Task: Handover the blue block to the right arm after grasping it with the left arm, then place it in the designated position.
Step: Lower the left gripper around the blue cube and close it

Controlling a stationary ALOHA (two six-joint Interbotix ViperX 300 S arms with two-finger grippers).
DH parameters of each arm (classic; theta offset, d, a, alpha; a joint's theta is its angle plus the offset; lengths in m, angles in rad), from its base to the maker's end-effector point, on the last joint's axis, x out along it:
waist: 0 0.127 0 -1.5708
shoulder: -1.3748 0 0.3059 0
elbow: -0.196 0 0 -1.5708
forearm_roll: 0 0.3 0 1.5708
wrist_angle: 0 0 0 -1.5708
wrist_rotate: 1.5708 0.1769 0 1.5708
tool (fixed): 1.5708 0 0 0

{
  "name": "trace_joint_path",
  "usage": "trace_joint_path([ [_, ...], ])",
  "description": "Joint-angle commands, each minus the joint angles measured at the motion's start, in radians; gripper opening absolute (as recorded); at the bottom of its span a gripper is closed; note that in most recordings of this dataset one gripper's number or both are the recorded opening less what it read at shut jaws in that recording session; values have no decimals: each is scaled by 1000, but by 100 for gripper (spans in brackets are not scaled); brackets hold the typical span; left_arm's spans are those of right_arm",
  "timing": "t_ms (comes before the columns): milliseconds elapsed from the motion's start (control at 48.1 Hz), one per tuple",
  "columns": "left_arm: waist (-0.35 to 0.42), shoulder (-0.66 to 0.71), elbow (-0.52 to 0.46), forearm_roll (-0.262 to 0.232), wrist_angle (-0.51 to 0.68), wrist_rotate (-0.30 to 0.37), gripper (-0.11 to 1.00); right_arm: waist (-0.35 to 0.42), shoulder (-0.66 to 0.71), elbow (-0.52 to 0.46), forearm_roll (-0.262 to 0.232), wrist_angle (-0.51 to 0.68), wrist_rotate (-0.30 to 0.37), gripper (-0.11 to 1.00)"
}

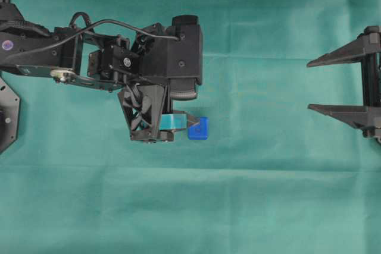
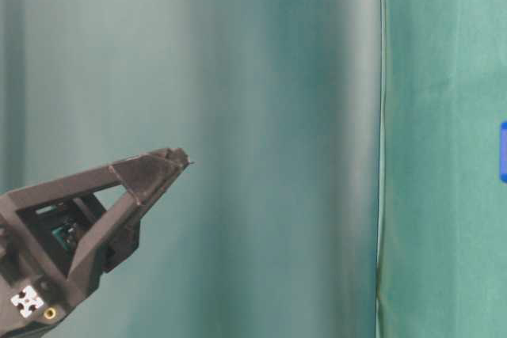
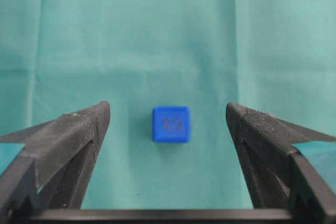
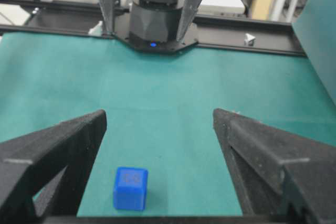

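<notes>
Small bright blue plastic cube (image 3: 171,124) sits on green cloth (image 1: 268,194), centred between spread teal-taped left gripper (image 3: 168,116); black right gripper (image 1: 318,84) also spread, well apart. Looks light, rigid, slick; pinch opposite flat faces

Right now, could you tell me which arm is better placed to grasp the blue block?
Left. The left gripper hangs open with the blue block centred between its fingers, untouched. The right gripper is open too, but stands at the cloth's far edge.
</notes>
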Motion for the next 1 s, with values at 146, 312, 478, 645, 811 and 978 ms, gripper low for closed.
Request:
trace_joint_path([
  [146, -3, -6, 9, 2, -40, 0, 100, -3, 5, -29, -2, -5, -2, 93],
  [312, -3, -6, 67, 2, -92, 0, 100, -2, 5, -29, -2, -5, -2, 93],
  [478, -3, -3, 123, 2, -143, 2, 100, -2, 5, -29, -2, -5, -2, 93],
  [645, -3, 44, 163, 2, -193, 3, 100, -2, 6, -29, -2, -5, -2, 93],
  [811, -3, 123, 178, 3, -230, 2, 100, -2, 14, -29, -2, -5, -2, 93],
  [978, -2, 192, 193, 3, -295, 2, 100, -2, 20, -28, -2, -5, -2, 93],
])
